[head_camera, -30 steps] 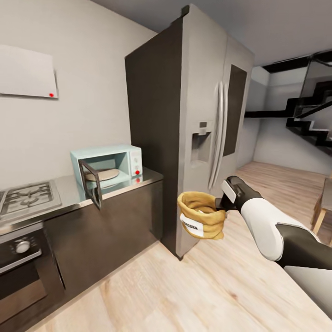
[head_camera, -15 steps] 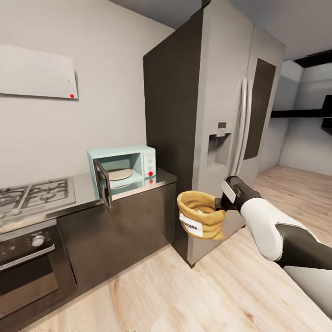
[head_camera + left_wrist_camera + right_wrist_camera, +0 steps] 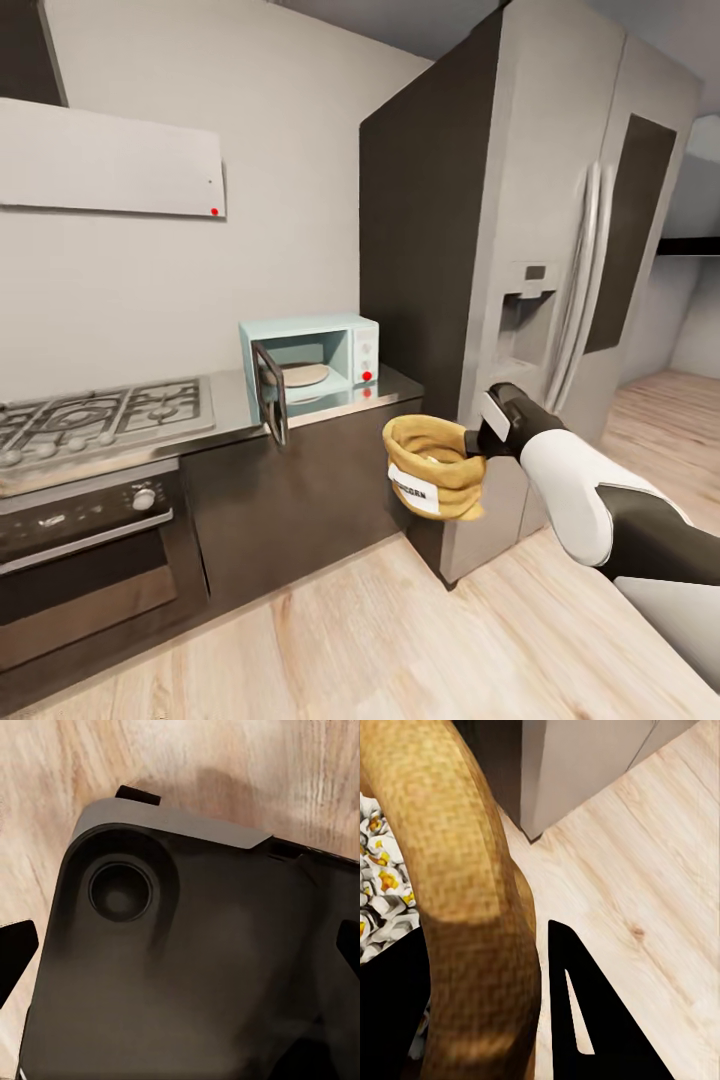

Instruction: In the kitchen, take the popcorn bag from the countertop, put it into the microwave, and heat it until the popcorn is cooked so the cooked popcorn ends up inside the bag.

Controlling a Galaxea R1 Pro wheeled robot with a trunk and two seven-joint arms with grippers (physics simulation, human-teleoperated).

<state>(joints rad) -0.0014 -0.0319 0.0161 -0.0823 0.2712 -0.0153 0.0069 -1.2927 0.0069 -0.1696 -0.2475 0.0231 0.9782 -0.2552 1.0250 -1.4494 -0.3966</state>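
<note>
One bag carried in mid-air above wood floor, rolled rim clamped by right gripper, white-yellow kernels seen inside it, microwave on countertop beside fridge, door swung open, left gripper's jaws cannot be told.

White label on popcorn bag: dark lettering, too blurred to read. No other text legible.
</note>
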